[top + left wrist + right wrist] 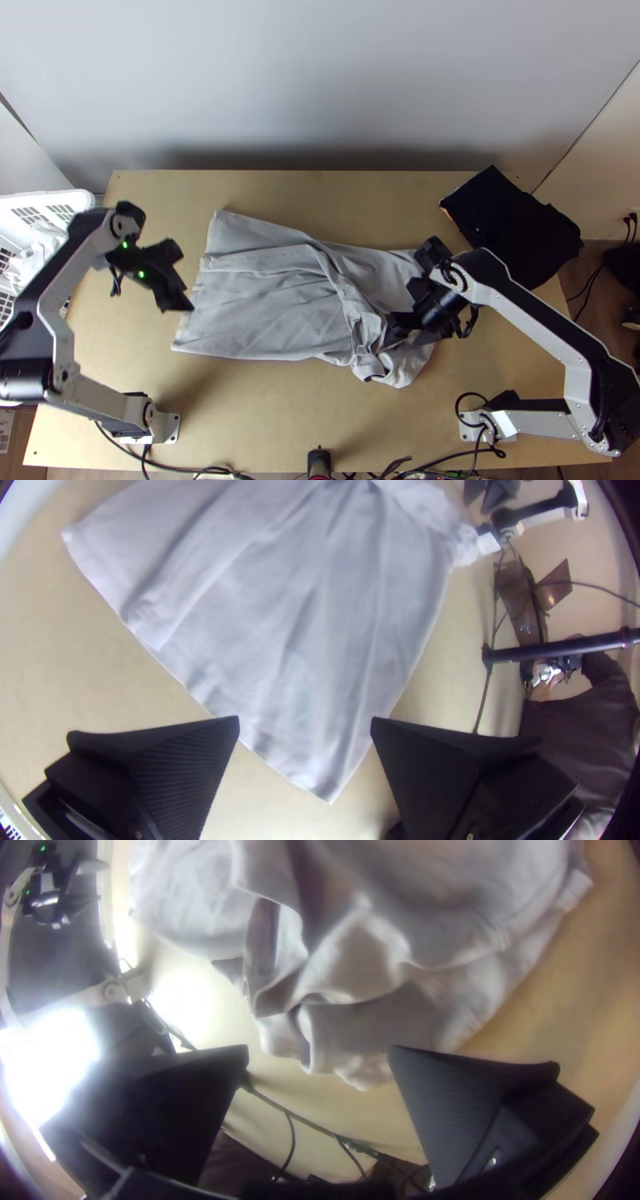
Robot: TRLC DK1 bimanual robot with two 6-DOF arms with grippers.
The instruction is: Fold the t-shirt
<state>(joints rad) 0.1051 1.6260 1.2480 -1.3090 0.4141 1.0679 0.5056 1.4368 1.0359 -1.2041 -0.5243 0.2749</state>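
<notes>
Wooden table point(240, 416): open strip from my left gripper point(186, 282) toward the near edge, side edge outboard. Left gripper open, right gripper point(400, 312) open too. Grey t-shirt point(264, 304) lies between and under them, long axis left gripper to right, straight edge facing left gripper, bunched end beneath right gripper.
</notes>
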